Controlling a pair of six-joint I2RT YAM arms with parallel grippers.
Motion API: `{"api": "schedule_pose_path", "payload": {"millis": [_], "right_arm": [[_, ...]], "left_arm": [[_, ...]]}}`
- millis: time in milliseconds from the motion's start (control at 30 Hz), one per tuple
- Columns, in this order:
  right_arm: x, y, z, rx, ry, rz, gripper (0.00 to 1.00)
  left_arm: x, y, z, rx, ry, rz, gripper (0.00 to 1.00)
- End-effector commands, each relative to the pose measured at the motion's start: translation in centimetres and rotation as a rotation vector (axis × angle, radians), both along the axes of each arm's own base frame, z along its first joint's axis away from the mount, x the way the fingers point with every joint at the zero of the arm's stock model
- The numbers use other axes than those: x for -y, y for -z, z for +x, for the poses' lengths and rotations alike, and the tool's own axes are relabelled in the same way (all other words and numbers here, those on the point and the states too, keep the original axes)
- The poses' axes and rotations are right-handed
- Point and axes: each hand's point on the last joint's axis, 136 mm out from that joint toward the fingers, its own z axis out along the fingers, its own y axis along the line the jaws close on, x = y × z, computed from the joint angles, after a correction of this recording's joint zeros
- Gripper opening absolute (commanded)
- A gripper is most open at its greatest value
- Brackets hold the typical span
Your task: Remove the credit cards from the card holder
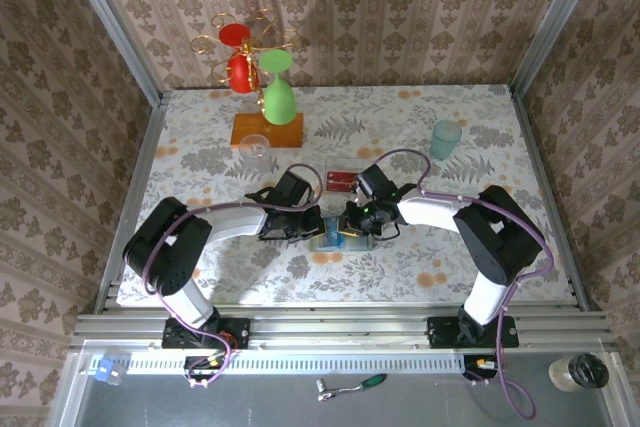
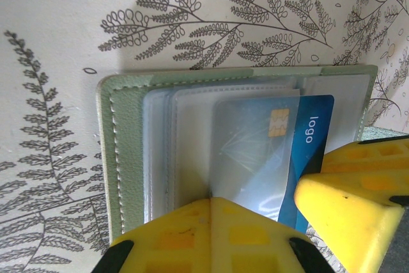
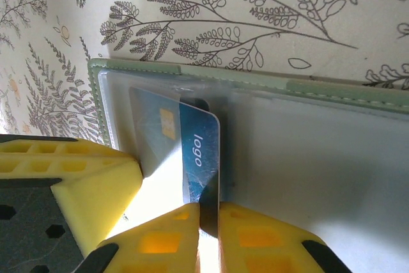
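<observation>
Centre of the top view: card holder (image 1: 328,243) lies open and flat. Right gripper (image 3: 208,212) is closing on the blue card (image 3: 199,151), which sits half out of its clear sleeve (image 3: 307,158). Left gripper (image 2: 211,204) is closed, tips down on the card holder.

you're looking at a lab test booth dressed up like a home: wallpaper panels (image 1: 400,7) held in bare metal posts (image 1: 112,22), a leafy tablecloth (image 1: 480,107), a metal rail (image 1: 340,325) along the near edge, a loose wrench (image 1: 345,384) below.

Overhead from behind, wrist views close, sharing the card holder (image 2: 121,158)
</observation>
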Motion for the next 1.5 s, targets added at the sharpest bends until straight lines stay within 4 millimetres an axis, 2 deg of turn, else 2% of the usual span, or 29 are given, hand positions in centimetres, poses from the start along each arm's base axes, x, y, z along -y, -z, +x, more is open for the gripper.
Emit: {"api": "schedule_pose_path", "payload": {"millis": [0,533,967,1200,1300,1467], "right_arm": [[0.6,0.1,-0.2,0.002,0.003,-0.011,0.12],[3.2,-1.5,-0.2,0.034,0.024,-0.028,0.08],[4.0,-4.1,0.5,0.09,-0.023,-0.056,0.02],[5.1,-5.9,1.5,0.237,-0.186,-0.151,0.01],[5.7,-6.6,2.1,0.316,-0.309,-0.233,0.0],[7.4,-6.7,2.2,0.369,-0.537,-0.385,0.0]], "left_arm": [[-0.6,0.9,-0.6,-0.019,-0.002,0.037,0.0],[-0.4,0.5,-0.4,-0.012,-0.002,0.028,0.0],[0.2,-1.8,0.5,0.031,-0.014,-0.043,0.0],[-0.4,-3.0,0.7,0.065,-0.029,-0.063,0.0],[-0.9,-3.4,0.8,0.078,-0.042,-0.067,0.0],[-1.8,-3.7,0.9,0.091,-0.062,-0.069,0.0]]}}
